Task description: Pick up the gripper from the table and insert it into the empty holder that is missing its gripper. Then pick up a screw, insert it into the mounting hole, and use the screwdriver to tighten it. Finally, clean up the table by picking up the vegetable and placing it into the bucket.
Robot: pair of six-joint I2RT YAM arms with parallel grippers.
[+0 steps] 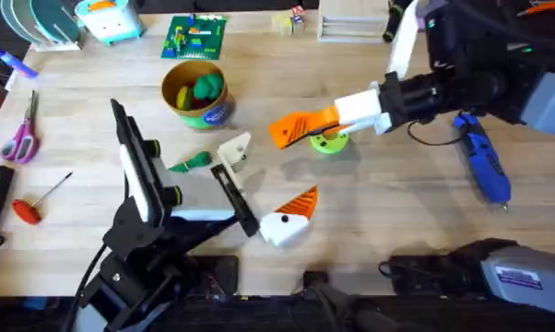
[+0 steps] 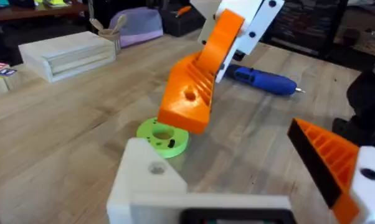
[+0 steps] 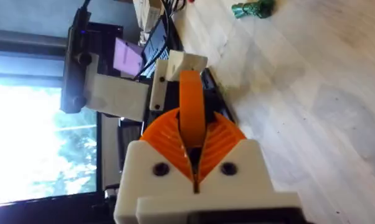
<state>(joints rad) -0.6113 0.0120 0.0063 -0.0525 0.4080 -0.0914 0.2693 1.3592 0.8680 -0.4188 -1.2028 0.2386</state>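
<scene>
We start with the small round yellow bucket (image 1: 196, 92), which stands at about 11 o'clock from the table's middle. Inside it we see a rounded dark green lump (image 1: 206, 87) and a yellow piece (image 1: 183, 95). The slim green toy vegetable (image 1: 190, 163) lies on the wood outside the bucket, at its 6 o'clock and well apart from it.

The right arm reaches in from 3 o'clock, its forearm nearly level above the table. The right pincer (image 1: 331, 118) is clamped on the orange ribbed plastic wedge gripper (image 1: 296, 127), which sticks out toward 9 o'clock, tilted and held off the table. Below it lies a green round disc (image 1: 330, 141). In the right wrist view, we see the two white fingers pressed onto the orange wedge (image 3: 192, 118).

The left arm comes up from 7 o'clock, and its left pincer (image 1: 264, 184) is spread wide with nothing between the fingers. One side carries an orange ribbed pad (image 1: 301, 201). The other is the bare chunky white plastic holder (image 1: 235, 149), just beside the vegetable. In the left wrist view, the small round mounting hole (image 2: 155, 168) shows in its face.

The blue pen-shaped screwdriver (image 1: 483, 161) lies on the table at 3 o'clock, beneath the right arm.
</scene>
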